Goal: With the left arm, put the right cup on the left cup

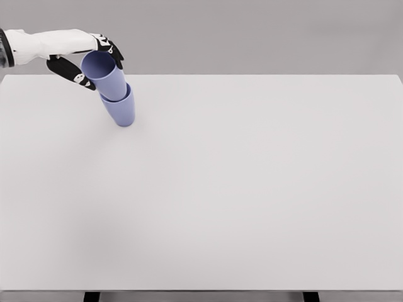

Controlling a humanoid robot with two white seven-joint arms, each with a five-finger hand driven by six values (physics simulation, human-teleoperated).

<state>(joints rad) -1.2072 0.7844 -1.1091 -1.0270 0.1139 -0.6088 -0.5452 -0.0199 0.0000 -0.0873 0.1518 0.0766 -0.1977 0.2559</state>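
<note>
You have two blue cups: the upper cup (104, 74), clamped by the left hand (85, 61), sits nested in the lower cup (121, 108) on the white worktop (252, 189).

Left hand (85, 63), fingers curled

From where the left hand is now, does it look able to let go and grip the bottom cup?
Probably yes: the left hand holds the top cup, nested in the bottom cup, whose side is clear.
</note>
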